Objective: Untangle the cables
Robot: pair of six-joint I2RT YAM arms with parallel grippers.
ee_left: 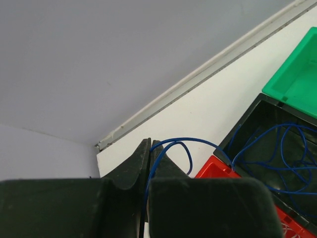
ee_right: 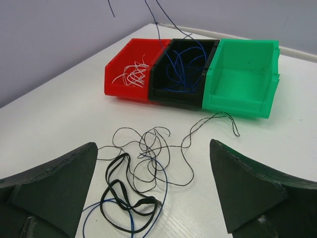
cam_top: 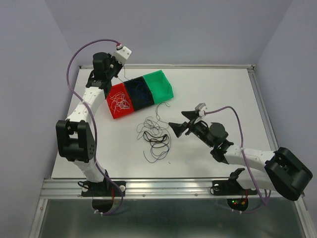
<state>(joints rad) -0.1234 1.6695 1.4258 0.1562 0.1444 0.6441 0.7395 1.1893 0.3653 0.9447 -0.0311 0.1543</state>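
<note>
A tangle of thin cables (cam_top: 153, 136) lies on the white table (cam_top: 218, 89); in the right wrist view it shows thin black wires (ee_right: 148, 144), a thicker black loop (ee_right: 119, 196) and a dark blue wire (ee_right: 163, 191). My left gripper (cam_top: 117, 70) is raised over the bins, shut (ee_left: 150, 144) on a blue wire (ee_left: 190, 141) that runs down into the black bin (ee_left: 247, 130). My right gripper (cam_top: 181, 122) is open and empty, raised over the table just right of the tangle, with its fingers either side of it in the wrist view (ee_right: 153, 146).
Three bins stand in a row behind the tangle: a red bin (cam_top: 120, 102) with white wires (ee_right: 132, 72), a black bin (cam_top: 138, 93) with blue wires (ee_right: 181, 69), and an empty green bin (cam_top: 159, 85). The table's rail (cam_top: 148, 187) runs along the near edge.
</note>
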